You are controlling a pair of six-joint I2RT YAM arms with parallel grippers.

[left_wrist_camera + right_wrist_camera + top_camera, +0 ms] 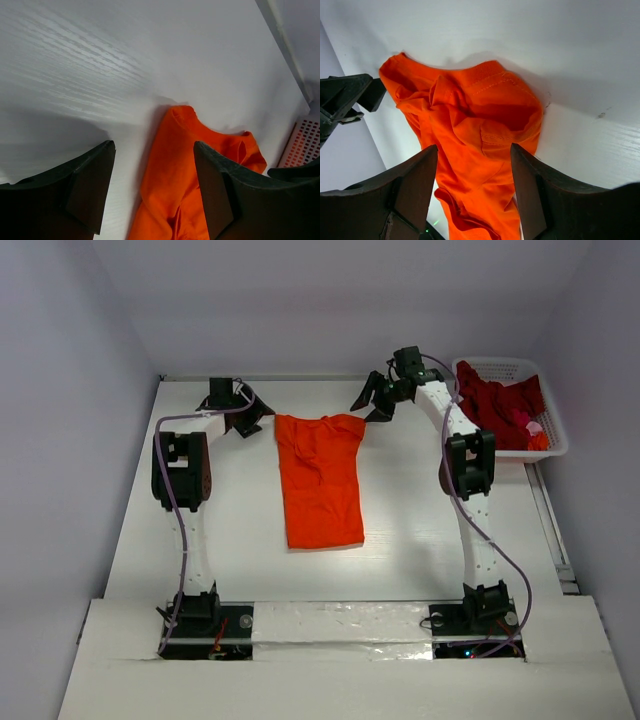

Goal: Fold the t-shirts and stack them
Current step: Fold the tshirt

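The bright orange t-shirt (320,480) lies on the white table as a long narrow strip, its wrinkled top end toward the back. It also shows in the left wrist view (185,185) and the right wrist view (475,135). My left gripper (252,420) is open and empty, just left of the shirt's top left corner. My right gripper (372,403) is open and empty, just above the shirt's top right corner. The dark red t-shirt (500,402) lies bunched in the white lattice basket (553,445) at the back right.
The basket also holds something pink and orange (536,432) at its right side. Its lattice wall shows in the left wrist view (302,145). The back wall stands close behind both grippers. A raised white ledge (340,622) runs between the arm bases.
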